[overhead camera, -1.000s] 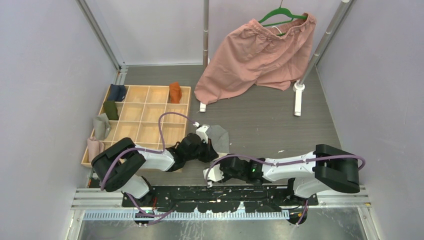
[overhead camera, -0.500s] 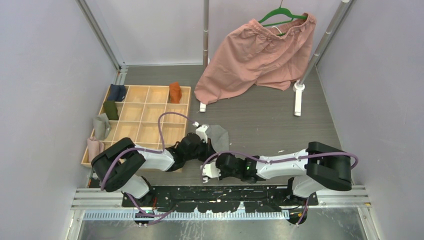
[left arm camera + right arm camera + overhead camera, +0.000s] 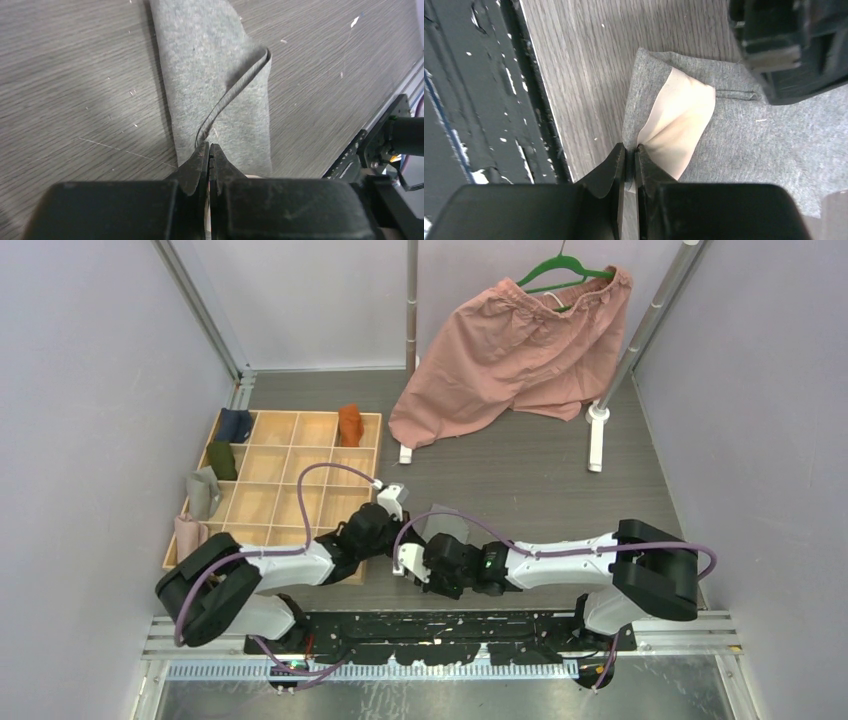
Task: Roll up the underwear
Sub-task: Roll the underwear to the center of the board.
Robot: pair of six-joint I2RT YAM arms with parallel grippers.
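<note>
Just right of the tray [image 3: 378,455]'s near corner, the grey underwear [image 3: 215,65] lies folded flat, not yet rolled. The right gripper [image 3: 629,152] pinches its near edge. The orange underwear [image 3: 349,424] sits bundled in the tray's far row, seemingly done.

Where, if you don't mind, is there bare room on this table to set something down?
Free: the tabletop between the pink shorts, the rack foot and the right arm; also middle compartments of the wooden tray. Crowded: the near edge, where the right gripper pinches the grey underwear.
</note>
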